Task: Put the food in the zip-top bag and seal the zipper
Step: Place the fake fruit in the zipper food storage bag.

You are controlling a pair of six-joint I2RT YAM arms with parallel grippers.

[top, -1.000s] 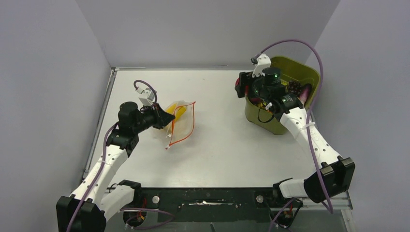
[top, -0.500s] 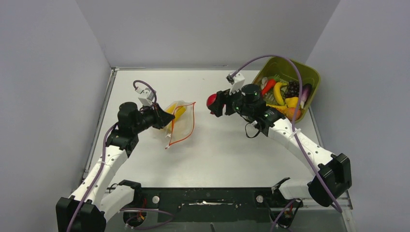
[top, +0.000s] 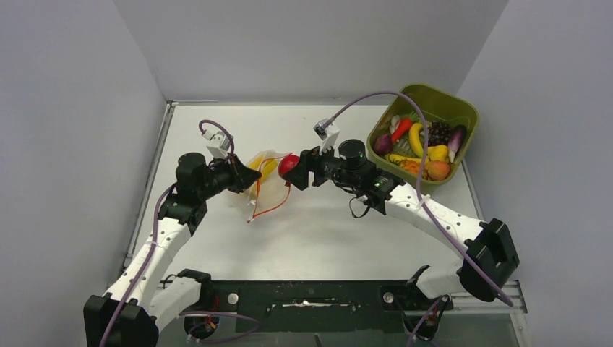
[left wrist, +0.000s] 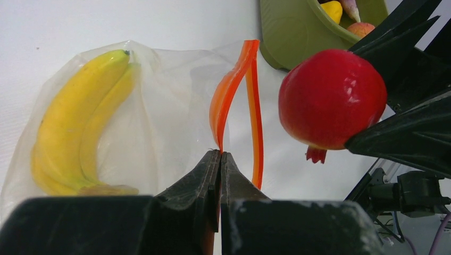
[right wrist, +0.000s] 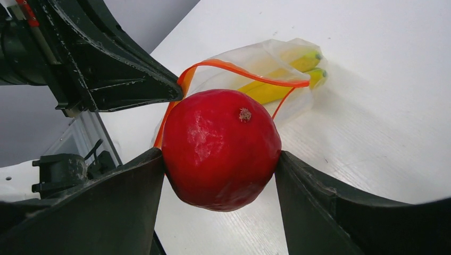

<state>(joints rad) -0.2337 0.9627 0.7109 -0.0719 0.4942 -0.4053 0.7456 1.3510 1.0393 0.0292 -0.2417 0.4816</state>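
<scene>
The clear zip-top bag (top: pixel 267 181) lies left of centre with its mouth held open; yellow bananas (left wrist: pixel 80 122) lie inside it. My left gripper (top: pixel 249 176) is shut on the orange-red zipper strip (left wrist: pixel 228 101) and holds up the mouth's upper edge. My right gripper (top: pixel 293 168) is shut on a red round fruit (top: pixel 288 165) and holds it at the bag's mouth, just above the strip. The fruit fills the right wrist view (right wrist: pixel 220 149) and shows in the left wrist view (left wrist: pixel 332 98). More food lies in the green bin (top: pixel 463 114).
The olive-green bin stands at the far right and holds a banana (top: pixel 416 139), an eggplant (top: pixel 456 137), a peach (top: pixel 438 170) and other pieces. Grey walls close the table on three sides. Purple cables arch over both arms.
My right arm has carried the red fruit left from the bin, across the table, to the bag's mouth. My left gripper and the bag have stayed put.
</scene>
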